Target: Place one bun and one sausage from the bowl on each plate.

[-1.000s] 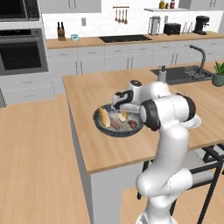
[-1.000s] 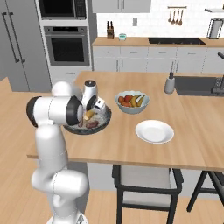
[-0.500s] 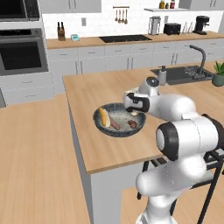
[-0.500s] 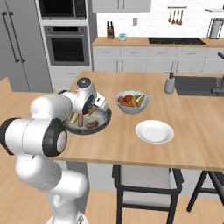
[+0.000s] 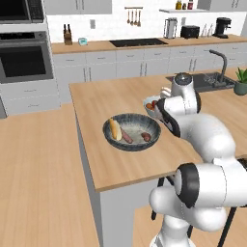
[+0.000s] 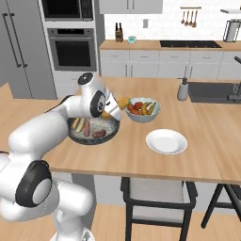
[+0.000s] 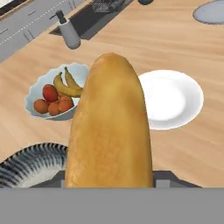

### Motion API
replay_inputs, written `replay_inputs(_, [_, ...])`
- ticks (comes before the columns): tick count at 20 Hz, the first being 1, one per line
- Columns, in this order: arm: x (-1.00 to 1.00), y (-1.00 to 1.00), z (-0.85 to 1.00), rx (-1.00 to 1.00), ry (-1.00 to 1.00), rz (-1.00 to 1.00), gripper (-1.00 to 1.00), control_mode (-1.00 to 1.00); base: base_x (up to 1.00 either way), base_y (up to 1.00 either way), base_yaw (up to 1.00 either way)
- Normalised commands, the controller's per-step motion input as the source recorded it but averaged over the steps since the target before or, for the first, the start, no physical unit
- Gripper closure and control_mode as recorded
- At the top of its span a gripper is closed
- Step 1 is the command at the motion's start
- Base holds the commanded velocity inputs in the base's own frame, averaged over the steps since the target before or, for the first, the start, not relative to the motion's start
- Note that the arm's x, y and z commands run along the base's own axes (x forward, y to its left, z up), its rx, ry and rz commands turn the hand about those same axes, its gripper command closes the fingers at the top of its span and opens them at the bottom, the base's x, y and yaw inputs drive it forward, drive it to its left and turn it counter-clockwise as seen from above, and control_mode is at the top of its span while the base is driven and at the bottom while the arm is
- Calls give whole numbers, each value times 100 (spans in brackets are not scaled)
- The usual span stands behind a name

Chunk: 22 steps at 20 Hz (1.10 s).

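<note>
My gripper [image 6: 118, 106] is shut on a yellow-tan bun [image 7: 111, 127], held in the air between the dark bowl [image 6: 93, 137] and the fruit bowl. In the hand view the bun stands up the middle and hides the fingertips. Beyond it lies the white plate [image 7: 175, 98], bare. The grey plate [image 7: 211, 11] sits far off at the top right. The dark bowl [image 5: 131, 144] holds the other bun [image 5: 115, 129] on its left side and two sausages [image 5: 127, 137] [image 5: 146, 137].
A pale bowl of fruit [image 6: 143, 109] with a banana stands just right of the held bun, between the dark bowl and the white plate [image 6: 166, 141]. A soap dispenser [image 7: 70, 33] and a sink [image 5: 207, 82] lie beyond. A stool [image 6: 157, 197] stands under the island's front edge.
The gripper has swung from above the dark bowl to the right, toward the fruit bowl and the white plate, carrying the bun. The bowl's other contents have not moved.
</note>
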Motion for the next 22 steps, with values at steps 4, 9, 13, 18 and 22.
replay_inputs(4, [-64, -99, 3, 24, 1, -44, 100, -100, 0, 0, 0])
replay_inputs(9, [-55, -100, -24, 21, -2, -42, 100, -100, 0, 0, 0])
replay_inputs(13, [-19, -77, -55, 6, -22, -30, 100, -100, 0, 0, 0])
replay_inputs(18, [12, -42, -43, 20, -12, -3, 100, -100, 0, 0, 0])
replay_inputs(22, [43, -56, -14, 33, 4, 0, 100, -100, 0, 0, 0])
